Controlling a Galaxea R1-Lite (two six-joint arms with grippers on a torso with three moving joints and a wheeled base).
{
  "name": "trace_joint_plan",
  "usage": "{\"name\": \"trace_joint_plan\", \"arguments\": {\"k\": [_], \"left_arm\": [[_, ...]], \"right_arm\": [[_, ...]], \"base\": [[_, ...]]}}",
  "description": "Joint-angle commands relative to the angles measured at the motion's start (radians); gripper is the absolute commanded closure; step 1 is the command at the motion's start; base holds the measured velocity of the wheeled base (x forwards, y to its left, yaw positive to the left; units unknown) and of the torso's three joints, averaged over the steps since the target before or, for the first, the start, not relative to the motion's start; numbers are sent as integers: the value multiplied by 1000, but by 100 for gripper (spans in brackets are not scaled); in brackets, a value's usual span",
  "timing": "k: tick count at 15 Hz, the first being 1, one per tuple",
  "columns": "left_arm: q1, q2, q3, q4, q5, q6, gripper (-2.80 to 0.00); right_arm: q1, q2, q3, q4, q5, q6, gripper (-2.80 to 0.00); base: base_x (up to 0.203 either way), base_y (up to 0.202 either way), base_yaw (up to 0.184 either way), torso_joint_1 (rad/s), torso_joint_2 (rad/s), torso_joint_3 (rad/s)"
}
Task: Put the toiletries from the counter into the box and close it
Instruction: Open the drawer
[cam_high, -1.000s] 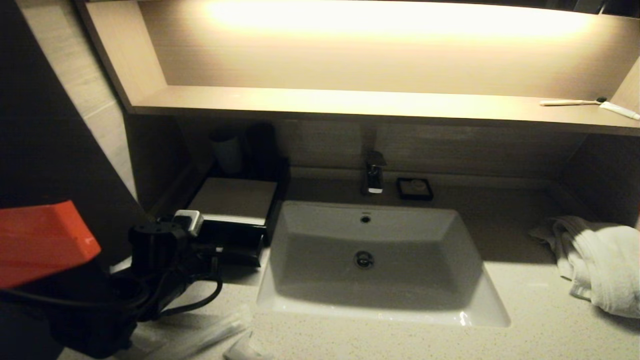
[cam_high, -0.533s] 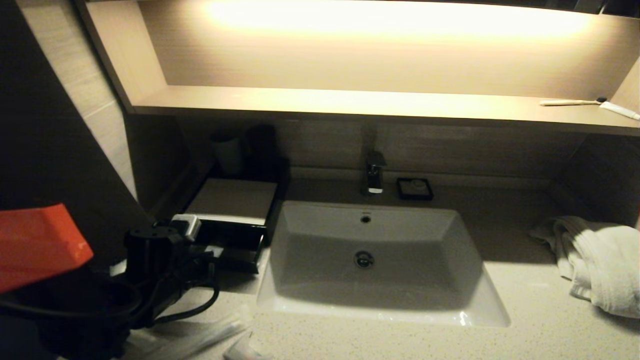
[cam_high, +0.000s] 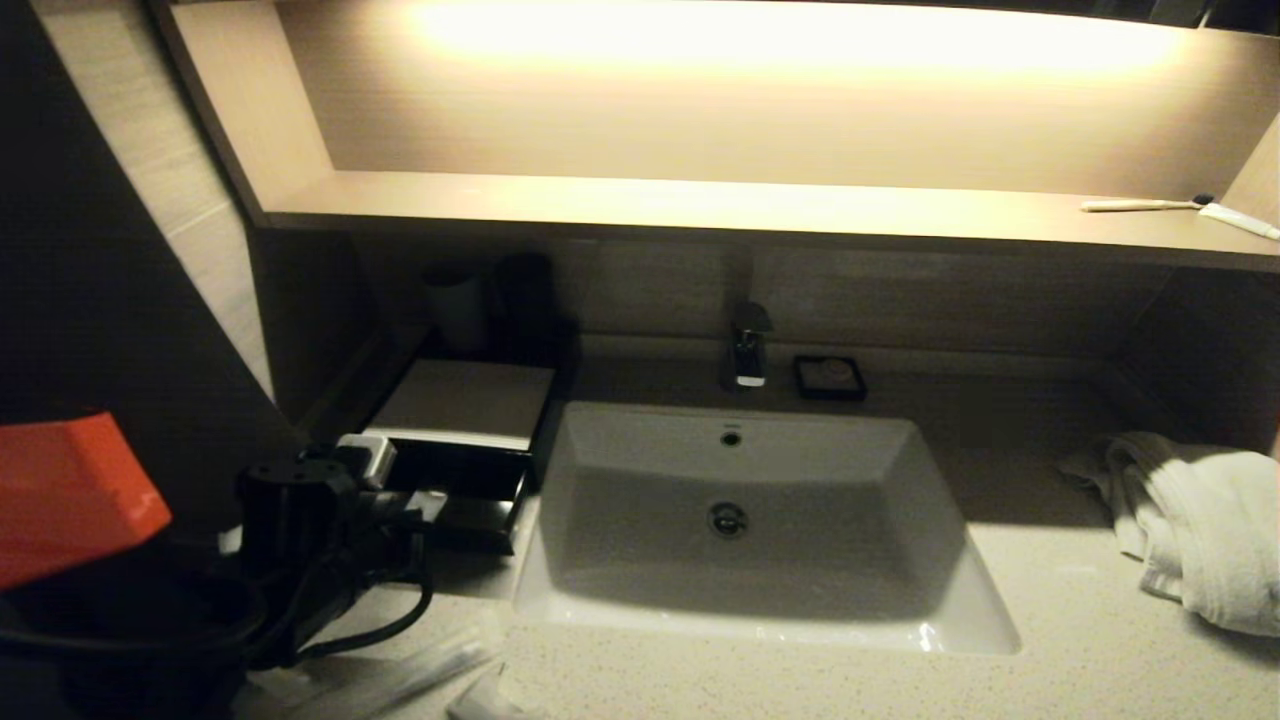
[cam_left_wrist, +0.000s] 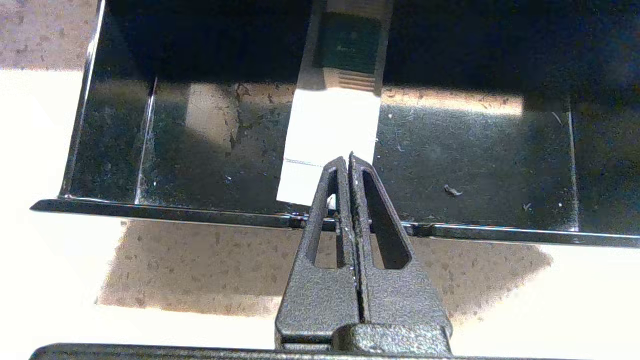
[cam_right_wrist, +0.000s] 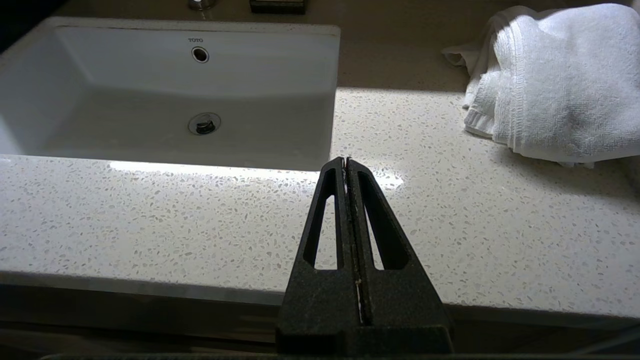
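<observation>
The black box (cam_high: 470, 400) stands left of the basin with its drawer (cam_left_wrist: 475, 160) pulled out over the counter (cam_right_wrist: 450, 210). A white sachet (cam_left_wrist: 330, 135) with a green label lies flat in the drawer's middle compartment. My left gripper (cam_left_wrist: 348, 157) is hooked shut behind the drawer's front rim, its tips over the sachet's near end, with nothing seen between them. Clear-wrapped sticks (cam_high: 420, 670) and a small white tube (cam_high: 490, 695) lie on the counter's near left. My right gripper (cam_right_wrist: 345, 160) is shut and empty over the counter's front edge, right of the basin.
The white basin (cam_high: 740, 500) fills the counter's middle, with the tap (cam_high: 748, 350) and a black soap dish (cam_high: 829, 377) behind it. A white towel (cam_high: 1200, 530) is heaped at the right. A white cup and a dark one stand behind the box. A toothbrush (cam_high: 1140, 205) lies on the lit shelf.
My left arm has drawn back a little toward the near left, away from the box. Its gripper has stayed shut. The drawer has slid further out with it. Nothing else has moved.
</observation>
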Motion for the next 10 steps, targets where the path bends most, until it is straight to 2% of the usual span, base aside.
{"name": "trace_joint_plan", "arguments": {"k": [1, 10], "left_arm": [[0, -18, 14, -6, 2, -1, 0], [0, -86, 87, -2, -1, 1, 0]], "right_arm": [[0, 0, 0, 0, 0, 0, 0], [-1, 0, 0, 0, 0, 0, 0]], "base": [[0, 0, 0, 0, 0, 0], [0, 0, 0, 0, 0, 0]]}}
